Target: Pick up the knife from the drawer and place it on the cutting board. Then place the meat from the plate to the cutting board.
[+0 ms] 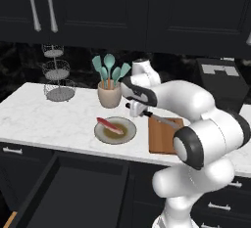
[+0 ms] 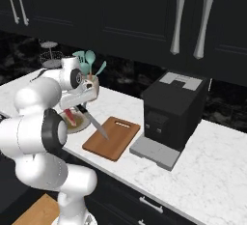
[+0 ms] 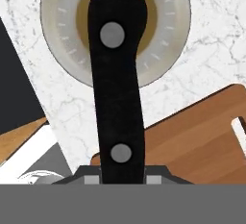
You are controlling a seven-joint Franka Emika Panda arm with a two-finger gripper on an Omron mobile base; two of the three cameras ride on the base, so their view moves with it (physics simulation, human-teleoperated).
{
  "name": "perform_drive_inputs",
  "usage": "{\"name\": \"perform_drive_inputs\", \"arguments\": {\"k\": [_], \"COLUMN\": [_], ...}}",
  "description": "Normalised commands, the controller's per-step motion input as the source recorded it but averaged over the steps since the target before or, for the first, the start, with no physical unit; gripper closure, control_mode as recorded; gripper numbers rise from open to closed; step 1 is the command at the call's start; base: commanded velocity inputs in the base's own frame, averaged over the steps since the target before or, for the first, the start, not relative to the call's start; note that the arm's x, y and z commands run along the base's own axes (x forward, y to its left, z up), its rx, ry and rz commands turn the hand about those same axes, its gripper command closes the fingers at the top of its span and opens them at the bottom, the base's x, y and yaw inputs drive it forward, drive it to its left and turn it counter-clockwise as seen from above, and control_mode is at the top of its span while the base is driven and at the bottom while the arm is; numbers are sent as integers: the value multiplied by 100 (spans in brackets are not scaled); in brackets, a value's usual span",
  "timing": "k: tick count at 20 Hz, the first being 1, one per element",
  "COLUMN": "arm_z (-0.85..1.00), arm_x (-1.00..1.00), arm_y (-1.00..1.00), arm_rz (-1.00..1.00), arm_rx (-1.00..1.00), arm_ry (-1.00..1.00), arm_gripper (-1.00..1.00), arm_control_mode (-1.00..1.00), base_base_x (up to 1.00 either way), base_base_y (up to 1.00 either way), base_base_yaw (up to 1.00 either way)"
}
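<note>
Gripper (image 2: 83,107) clenched on knife (image 2: 96,124) above cutting board (image 2: 112,137) — not set down; meat (image 1: 110,125) still on plate (image 1: 128,135) beside board.

A white marble counter (image 1: 44,117) runs across the room over black lower cabinets (image 1: 19,166) with small silver pulls; black upper cabinets (image 1: 122,11) with long silver handles (image 1: 33,4) hang at twelve o'clock, above a dark veined backsplash (image 1: 19,65). A three-tier wire stand (image 1: 58,78) sits at ten o'clock; a black coffee machine (image 2: 173,115) stands at three o'clock.
</note>
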Motion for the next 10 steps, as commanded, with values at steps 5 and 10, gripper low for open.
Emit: {"name": "perform_drive_inputs", "arguments": {"k": [5,10], "arm_z": [-49,-4], "arm_x": [-65,-89], "arm_y": [-5,-1], "arm_rz": [44,48], "arm_rx": [-12,-9], "arm_ry": [3,-4], "arm_gripper": [100,100], "arm_control_mode": [-100,-100], "base_base_x": [0,0], "base_base_y": [0,0], "base_base_yaw": [0,0]}}
